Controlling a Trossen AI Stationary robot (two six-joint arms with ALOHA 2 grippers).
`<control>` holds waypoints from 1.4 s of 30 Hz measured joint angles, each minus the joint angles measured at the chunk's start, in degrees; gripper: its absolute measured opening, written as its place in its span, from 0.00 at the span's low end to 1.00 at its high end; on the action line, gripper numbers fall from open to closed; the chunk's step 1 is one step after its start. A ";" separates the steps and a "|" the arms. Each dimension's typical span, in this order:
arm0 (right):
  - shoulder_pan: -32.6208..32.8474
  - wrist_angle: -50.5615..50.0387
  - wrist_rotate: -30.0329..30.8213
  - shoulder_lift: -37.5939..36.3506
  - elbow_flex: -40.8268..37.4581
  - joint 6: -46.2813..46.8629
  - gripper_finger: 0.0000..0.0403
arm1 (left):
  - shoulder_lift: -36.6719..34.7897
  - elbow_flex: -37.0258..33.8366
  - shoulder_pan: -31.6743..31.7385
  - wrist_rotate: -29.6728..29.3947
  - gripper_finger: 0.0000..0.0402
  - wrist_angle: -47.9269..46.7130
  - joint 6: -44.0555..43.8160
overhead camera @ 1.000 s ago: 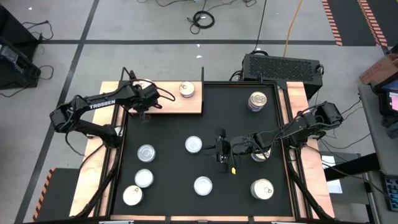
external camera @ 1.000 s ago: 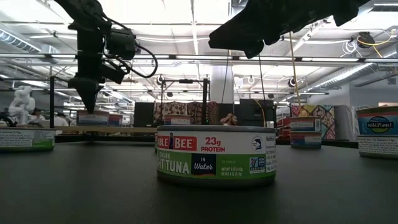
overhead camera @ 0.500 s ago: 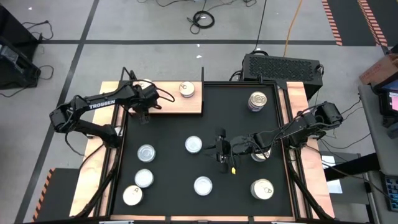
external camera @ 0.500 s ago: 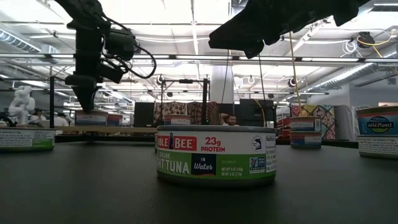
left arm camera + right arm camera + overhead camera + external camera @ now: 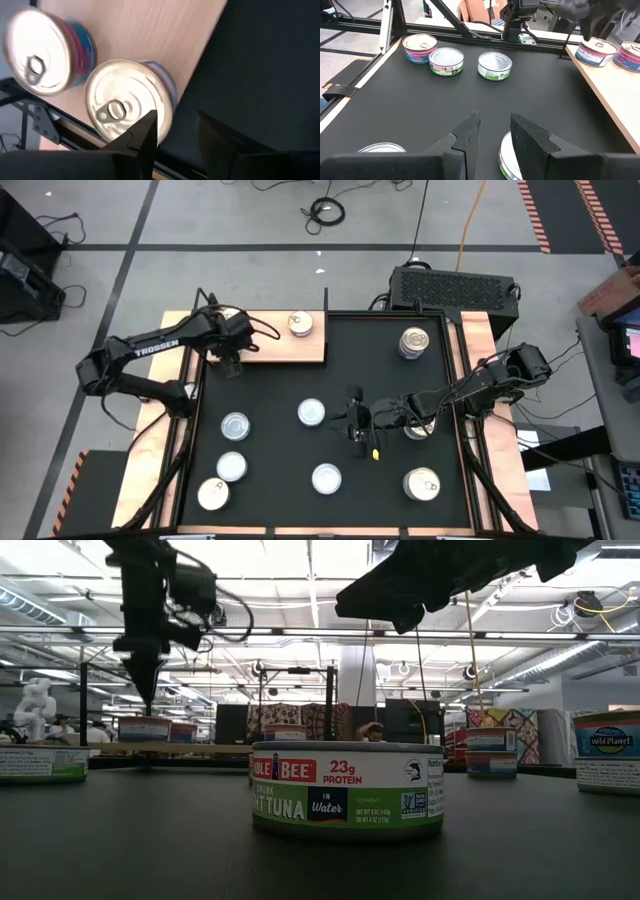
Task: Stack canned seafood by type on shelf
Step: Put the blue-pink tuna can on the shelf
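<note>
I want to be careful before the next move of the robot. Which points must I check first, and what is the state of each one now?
1. Left gripper empty, fingers apart: ok.
2. Left gripper clear of the tins: ok; in the low view it hangs above the shelf.
3. Two pull-tab tins stand upright on the shelf: ok.
4. Those two are the same type: cannot tell; the labels are not readable.
5. Right gripper open and empty over the black mat: ok.
6. Right gripper lined up on the silver tin just below it: cannot tell; only the tin's edge shows.
</note>
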 joint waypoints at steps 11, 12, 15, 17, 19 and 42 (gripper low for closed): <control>0.00 -0.11 0.00 -0.01 0.00 0.17 0.26 | -5.92 4.28 -23.53 10.41 0.33 -9.25 -19.20; 0.02 -0.09 0.00 -0.02 0.00 0.20 0.26 | -5.89 4.18 -27.21 10.69 0.33 -9.59 -21.96; 0.10 -0.09 0.00 -0.02 0.00 1.19 0.26 | -5.39 4.16 -38.04 14.25 0.33 -9.13 -30.01; 0.11 -0.06 0.00 -0.02 0.00 1.68 0.26 | -4.68 4.16 -44.87 16.68 0.33 -8.17 -34.90; 0.11 0.00 -0.01 -0.01 0.00 1.76 0.26 | -3.98 4.16 -51.17 17.46 0.33 -6.98 -39.37; 0.22 0.37 -1.51 -0.02 0.00 3.23 0.26 | 15.36 -1.59 -74.61 29.67 0.33 10.72 -56.57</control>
